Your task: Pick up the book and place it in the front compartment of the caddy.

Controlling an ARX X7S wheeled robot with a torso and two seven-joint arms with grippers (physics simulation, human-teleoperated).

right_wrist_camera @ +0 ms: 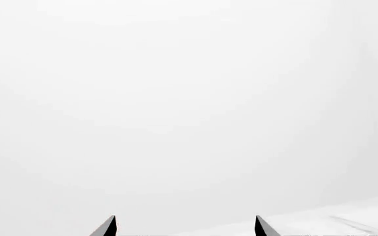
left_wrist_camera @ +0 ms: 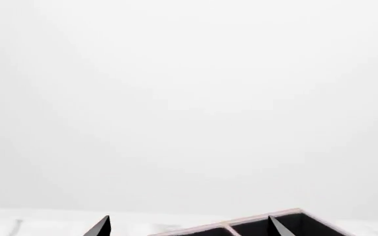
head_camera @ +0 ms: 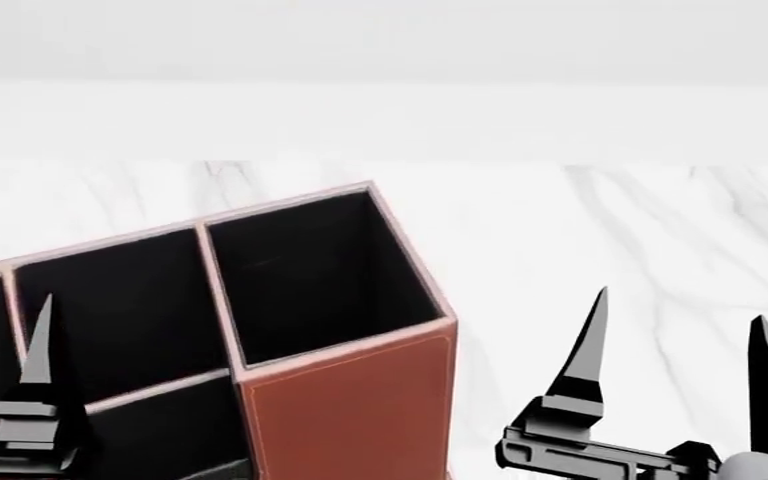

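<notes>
Only a dark grey edge of the book shows, at the bottom of the head view. The caddy point(head_camera: 344, 410), reddish-brown with black lining and pale pink rims, fills the lower left of the head view, its taller end section point(head_camera: 317, 270) to the right. A low pink cross divider point(head_camera: 157, 390) parts two black-lined sections. The frame edge cuts them, so I cannot tell which is the front compartment. My left gripper point(left_wrist_camera: 189, 227) is open and empty, and one fingertip point(head_camera: 40, 340) shows over the caddy's left part. A caddy rim corner point(left_wrist_camera: 267, 217) shows in the left wrist view. My right gripper point(head_camera: 678, 345) point(right_wrist_camera: 183, 227) stands open and empty to the right of the caddy.
The caddy stands on a white marble tabletop point(head_camera: 624, 230) with grey veins. A plain white wall point(head_camera: 384, 40) runs behind the table's far edge. Both wrist views show mostly that blank wall.
</notes>
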